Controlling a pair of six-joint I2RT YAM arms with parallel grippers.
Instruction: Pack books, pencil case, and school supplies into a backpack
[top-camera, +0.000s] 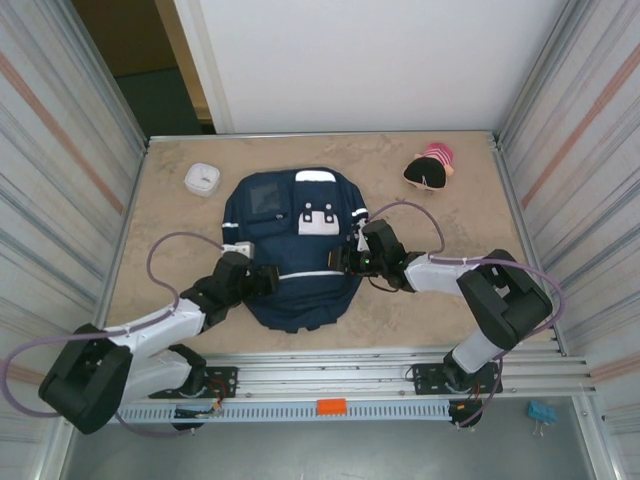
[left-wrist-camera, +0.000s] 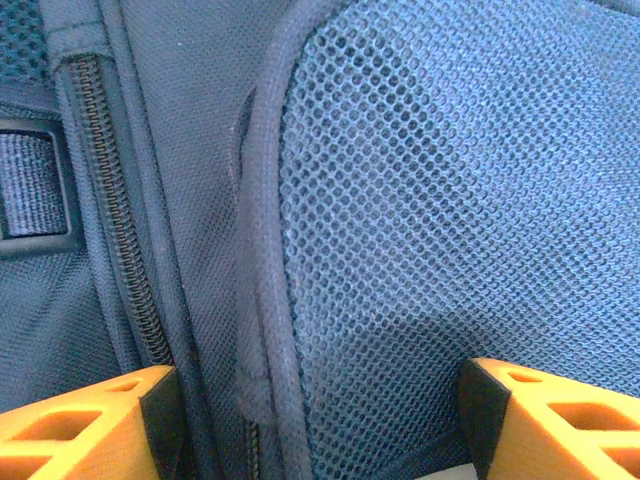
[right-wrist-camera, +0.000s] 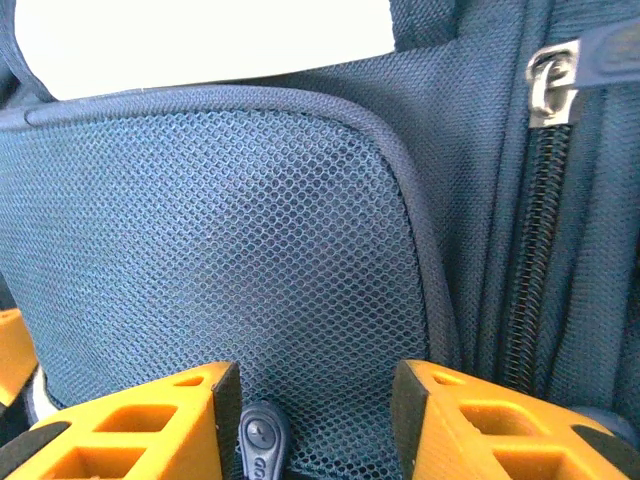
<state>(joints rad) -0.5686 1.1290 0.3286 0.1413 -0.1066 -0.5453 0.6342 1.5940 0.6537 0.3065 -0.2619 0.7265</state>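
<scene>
Beige stone-patterned tabletop (top-camera: 440, 310) lies between ribbed metal side walls, with a white wall behind. On it sits one navy backpack (top-camera: 290, 240), lying flat at the middle. Two arms reach in from the near edge, one to each side of it.

The left gripper (top-camera: 262, 280) is at the bag's lower left flank. In the left wrist view its two orange fingers (left-wrist-camera: 80, 430) stand wide apart, and the piped edge of a mesh side pocket (left-wrist-camera: 450, 200) runs between them. They clasp nothing.

The right gripper (top-camera: 350, 258) is at the right flank. Its fingers (right-wrist-camera: 500, 430) are spread less widely and are empty, with mesh and one small dark pull tab (right-wrist-camera: 262, 440) between them.

Well apart from the bag are one white container (top-camera: 203, 179) at the far left and one pink-and-black item (top-camera: 430, 168) at the far right. One blue clip (top-camera: 541, 413) lies off the table.
</scene>
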